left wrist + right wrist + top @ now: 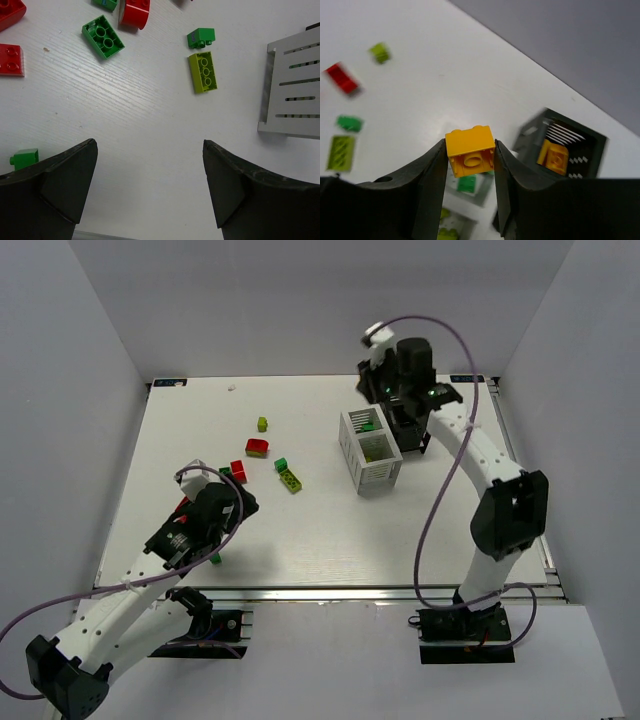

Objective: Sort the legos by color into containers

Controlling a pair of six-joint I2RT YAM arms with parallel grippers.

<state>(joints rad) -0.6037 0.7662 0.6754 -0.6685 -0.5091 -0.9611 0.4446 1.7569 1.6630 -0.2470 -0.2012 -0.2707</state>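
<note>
The small orange plastic brick [470, 150] sits mid-frame in the right wrist view, pinched by its sides between the two black fingers of the right gripper [469, 156], raised above the bins. To its right, the black slatted bin [594, 150] holds another orange brick [553, 157]. Seen from overhead, the white slatted bin [378, 476] stands right of centre. The left gripper [150, 170] hangs wide apart and empty over the white table [150, 110], with a small green brick [24, 158] just beside its finger at lower left.

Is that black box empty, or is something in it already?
Not empty: the right wrist view shows an orange brick lying inside the black box.
</note>
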